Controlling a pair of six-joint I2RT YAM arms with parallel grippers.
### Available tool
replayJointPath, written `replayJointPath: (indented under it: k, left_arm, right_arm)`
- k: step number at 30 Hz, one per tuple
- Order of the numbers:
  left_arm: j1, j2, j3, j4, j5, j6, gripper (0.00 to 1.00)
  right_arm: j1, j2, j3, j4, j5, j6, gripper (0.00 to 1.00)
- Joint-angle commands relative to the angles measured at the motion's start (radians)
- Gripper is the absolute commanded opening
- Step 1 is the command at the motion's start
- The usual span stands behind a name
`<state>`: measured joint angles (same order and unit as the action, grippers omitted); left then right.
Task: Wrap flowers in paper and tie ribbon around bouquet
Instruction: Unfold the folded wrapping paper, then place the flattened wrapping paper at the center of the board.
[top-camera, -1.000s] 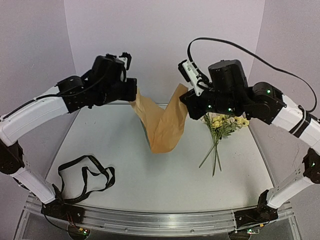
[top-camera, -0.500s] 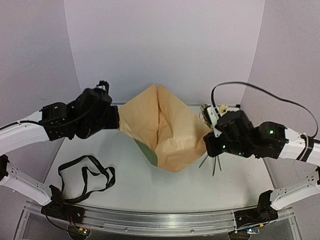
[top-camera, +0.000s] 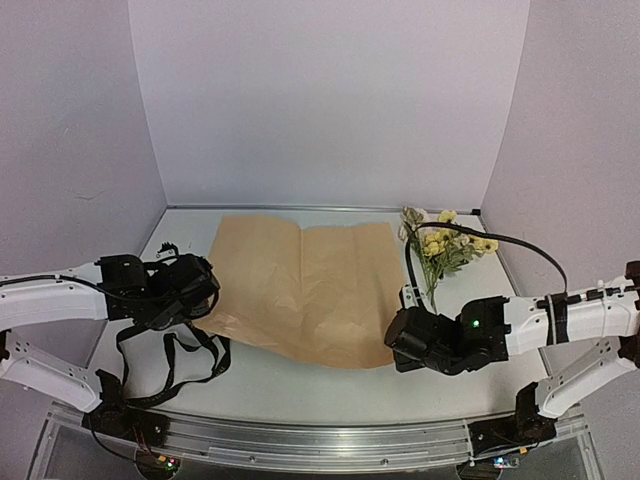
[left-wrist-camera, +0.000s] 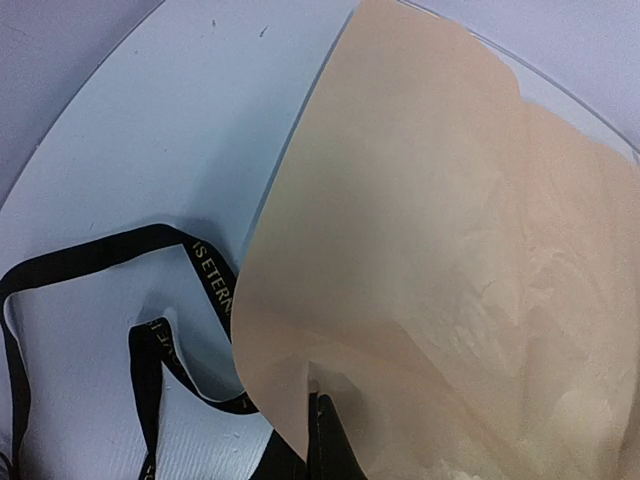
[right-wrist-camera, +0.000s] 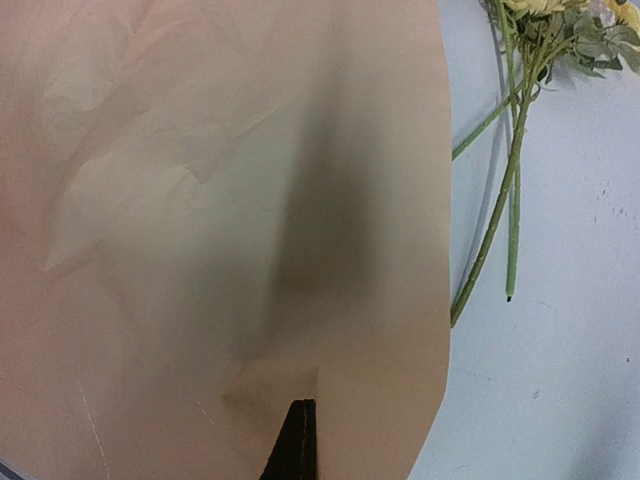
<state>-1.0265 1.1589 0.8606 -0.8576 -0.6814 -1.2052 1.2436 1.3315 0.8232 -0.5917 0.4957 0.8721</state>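
Observation:
The paper (top-camera: 300, 285) is spread open with its tan face up, its near edge held above the table. My left gripper (top-camera: 203, 298) is shut on the paper's near left corner, and the left wrist view shows the closed fingertips (left-wrist-camera: 318, 402) pinching the paper (left-wrist-camera: 440, 260) at its edge. My right gripper (top-camera: 397, 345) is shut on the near right corner, its tips (right-wrist-camera: 300, 408) pressed together on the paper (right-wrist-camera: 250, 180). The flowers (top-camera: 445, 245) lie just right of the sheet, their stems (right-wrist-camera: 497, 210) pointing toward me. The ribbon (top-camera: 222, 352) lies looped at the front left, partly under the paper's corner (left-wrist-camera: 90, 258).
The white table (top-camera: 330, 385) is enclosed by pale walls at the back and both sides. A metal rail (top-camera: 300, 440) with the arm bases runs along the near edge. A black cable (top-camera: 500, 240) arcs from the right arm over the flower stems.
Both arms have dropped and pulled apart toward the near corners. The paper, held up folded a second ago, is now opened out with its tan side up, its near corners still held above the table.

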Motion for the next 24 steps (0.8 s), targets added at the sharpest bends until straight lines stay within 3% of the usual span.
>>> replayJointPath:
  k: [1,3,7,11,14,20,24]
  left_arm:
    - [0.071,-0.05,-0.013,0.051,-0.005,0.066,0.0]
    - [0.115,-0.067,-0.039,0.143,0.03,0.196,0.0]
    - [0.213,-0.086,-0.087,0.338,0.135,0.442,0.0]
    - [0.326,-0.085,-0.102,0.435,0.229,0.588,0.0]
    - [0.455,-0.086,-0.104,0.49,0.356,0.674,0.0]
    - [0.752,-0.032,-0.085,0.56,0.639,0.793,0.0]
    - [0.898,0.082,-0.003,0.574,0.797,0.806,0.03]
  right_arm:
    - [0.009,0.042,0.038,0.049,-0.046,0.057,0.04]
    - [0.012,0.058,0.043,0.074,-0.1,0.037,0.17]
    - [0.013,0.075,0.067,0.088,-0.2,-0.034,0.62]
    - [0.011,0.038,0.072,0.059,-0.279,-0.108,0.89]
    - [0.001,-0.009,0.065,0.032,-0.353,-0.171,0.98]
    - [-0.047,-0.097,0.066,-0.013,-0.549,-0.324,0.98]
    - [-0.11,-0.114,0.073,-0.034,-0.594,-0.358,0.98]
